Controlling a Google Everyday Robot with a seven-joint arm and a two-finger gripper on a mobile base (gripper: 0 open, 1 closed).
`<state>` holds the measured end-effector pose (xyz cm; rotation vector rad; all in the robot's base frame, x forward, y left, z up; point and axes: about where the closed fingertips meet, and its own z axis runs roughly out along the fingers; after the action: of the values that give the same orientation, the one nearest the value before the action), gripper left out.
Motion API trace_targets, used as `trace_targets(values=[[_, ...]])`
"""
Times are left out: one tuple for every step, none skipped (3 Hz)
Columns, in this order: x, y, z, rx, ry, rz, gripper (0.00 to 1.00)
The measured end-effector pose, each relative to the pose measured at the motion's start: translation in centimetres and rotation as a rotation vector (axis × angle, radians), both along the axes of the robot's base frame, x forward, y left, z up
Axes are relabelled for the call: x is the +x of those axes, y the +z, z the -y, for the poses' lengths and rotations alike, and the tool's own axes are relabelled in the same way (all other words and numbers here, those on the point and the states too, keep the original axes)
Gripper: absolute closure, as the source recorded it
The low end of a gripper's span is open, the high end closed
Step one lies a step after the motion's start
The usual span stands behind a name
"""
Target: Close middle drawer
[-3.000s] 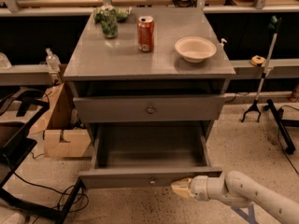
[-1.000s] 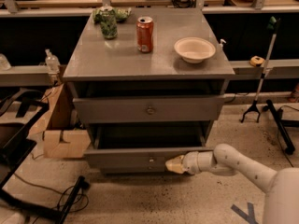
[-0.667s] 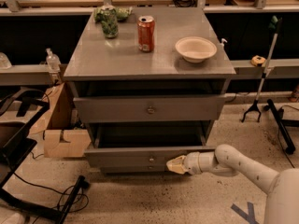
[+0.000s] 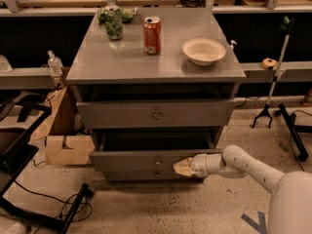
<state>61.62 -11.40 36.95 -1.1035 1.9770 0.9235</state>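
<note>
The middle drawer (image 4: 126, 161) is a wide grey metal drawer with a small round knob (image 4: 157, 163). It stands out about halfway from the cabinet, with a dark gap above its front. My gripper (image 4: 183, 167) is shut and empty. Its cream tip presses against the drawer's front just right of the knob, and the white arm reaches in from the lower right. The taller upper drawer (image 4: 122, 113) sits above it and the lowest drawer (image 4: 136, 175) just below.
On the cabinet top (image 4: 97, 62) stand a red can (image 4: 151, 34), a white bowl (image 4: 204, 50) and a green jar (image 4: 113, 22). A cardboard box (image 4: 63, 145) and a black frame with cables (image 4: 19, 179) lie to the left. A grabber tool (image 4: 273, 82) leans at the right.
The middle drawer was pulled far out three seconds ago and now is pushed about halfway in. My gripper has followed its front toward the cabinet, moving only slightly in the last second.
</note>
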Motion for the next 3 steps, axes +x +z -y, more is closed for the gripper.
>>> trace_targets(values=[[1.3, 0.1, 0.1, -0.006, -0.002, 0.002, 1.00], [3.0, 0.1, 0.1, -0.011, -0.007, 0.003, 1.00], [2.8, 0.1, 0.1, -0.011, -0.007, 0.003, 1.00]])
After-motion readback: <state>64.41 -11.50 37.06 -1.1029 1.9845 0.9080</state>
